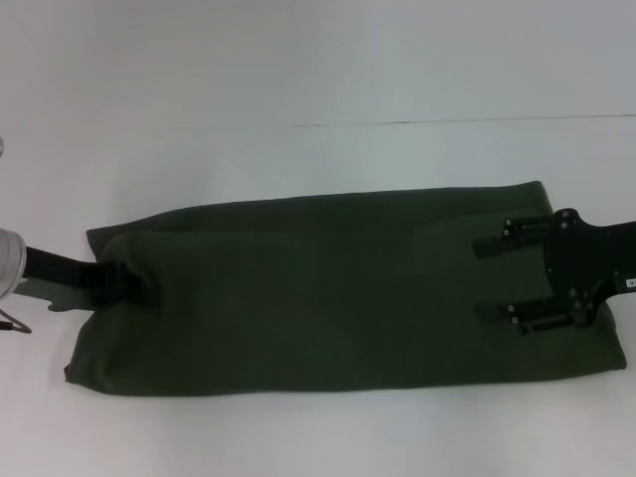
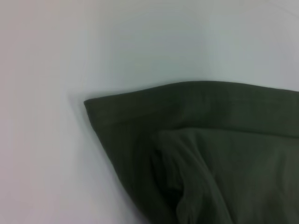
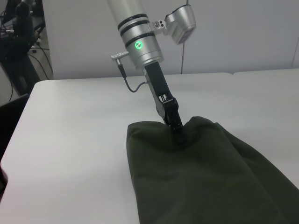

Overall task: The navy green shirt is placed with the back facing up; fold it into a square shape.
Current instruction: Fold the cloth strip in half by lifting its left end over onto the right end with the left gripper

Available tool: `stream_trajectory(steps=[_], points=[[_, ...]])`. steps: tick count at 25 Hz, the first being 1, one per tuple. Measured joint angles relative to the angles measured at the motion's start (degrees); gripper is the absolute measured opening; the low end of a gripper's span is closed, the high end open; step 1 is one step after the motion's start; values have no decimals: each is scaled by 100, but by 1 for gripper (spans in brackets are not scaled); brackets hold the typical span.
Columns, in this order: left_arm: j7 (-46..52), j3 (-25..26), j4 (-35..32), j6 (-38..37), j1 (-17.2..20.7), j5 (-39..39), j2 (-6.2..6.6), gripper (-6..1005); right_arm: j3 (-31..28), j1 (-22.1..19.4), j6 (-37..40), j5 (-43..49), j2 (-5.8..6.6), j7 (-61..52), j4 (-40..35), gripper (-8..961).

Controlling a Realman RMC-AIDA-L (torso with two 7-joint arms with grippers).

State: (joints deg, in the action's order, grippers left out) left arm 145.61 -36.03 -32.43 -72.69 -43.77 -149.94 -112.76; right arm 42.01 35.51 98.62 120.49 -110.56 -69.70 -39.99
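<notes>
The navy green shirt [image 1: 328, 288] lies as a long folded band across the white table [image 1: 298, 70], plain side up. My left gripper [image 1: 134, 283] is at the band's left end, shut on the fabric, which bunches up around its fingers; the right wrist view shows this same pinch [image 3: 176, 133] on the shirt [image 3: 201, 177]. My right gripper [image 1: 494, 280] hovers over the right end, open, with one finger [image 1: 492, 245] toward the far edge and the other toward the near edge. In the left wrist view I see only a corner of the shirt [image 2: 233, 154].
A seam [image 1: 447, 123] runs across the table behind the shirt. In the right wrist view, the table's corner [image 3: 14, 158] drops off past the left arm, with dark equipment and cables [image 3: 18, 37] beyond it.
</notes>
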Motion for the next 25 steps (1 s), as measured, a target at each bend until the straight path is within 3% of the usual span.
stream_trajectory(steps=[25], points=[[67,2,0,0,-48,0,44,143,0,-7,-57,0,-39,54,-9,795]])
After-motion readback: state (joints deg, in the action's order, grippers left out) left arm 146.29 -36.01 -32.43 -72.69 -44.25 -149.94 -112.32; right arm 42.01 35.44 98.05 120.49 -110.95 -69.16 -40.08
